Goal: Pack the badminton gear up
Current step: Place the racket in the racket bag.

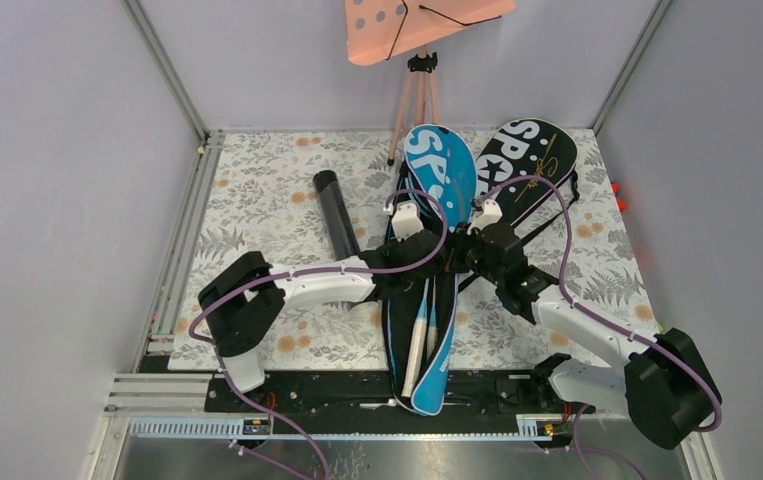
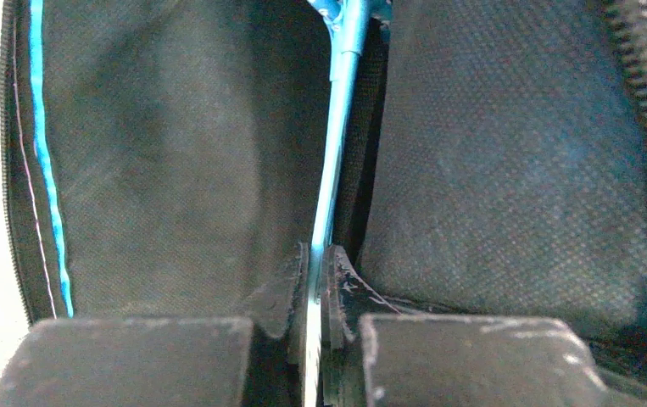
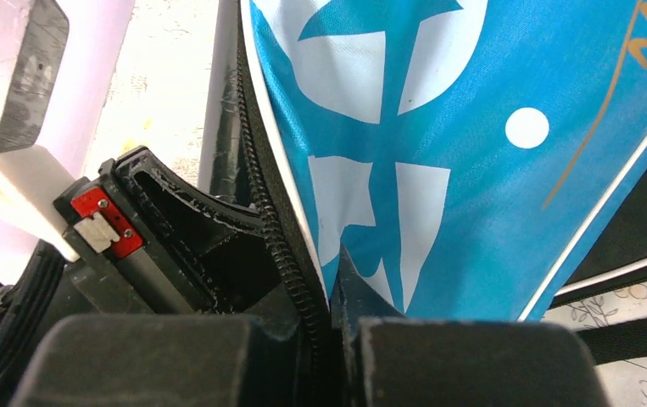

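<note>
The blue SPORT bag (image 1: 435, 170) lies open down the middle of the mat, with white racket handles (image 1: 419, 340) showing in its lower half. The black SPORT bag (image 1: 532, 160) lies beside it at the back right. The black tube (image 1: 335, 212) lies to the left. My left gripper (image 1: 439, 256) is inside the bag, shut (image 2: 318, 254) on a thin light-blue racket shaft (image 2: 338, 127) between dark bag linings. My right gripper (image 1: 469, 250) is shut (image 3: 334, 292) on the blue bag's flap (image 3: 438, 127) at its zipper edge (image 3: 273, 229). No shuttlecocks are in view.
The pink perforated board (image 1: 407, 25) on its tripod (image 1: 417, 95) stands at the back edge of the floral mat (image 1: 257, 200). Grey walls close in on both sides. A black rail (image 1: 357, 390) runs along the near edge by the arm bases.
</note>
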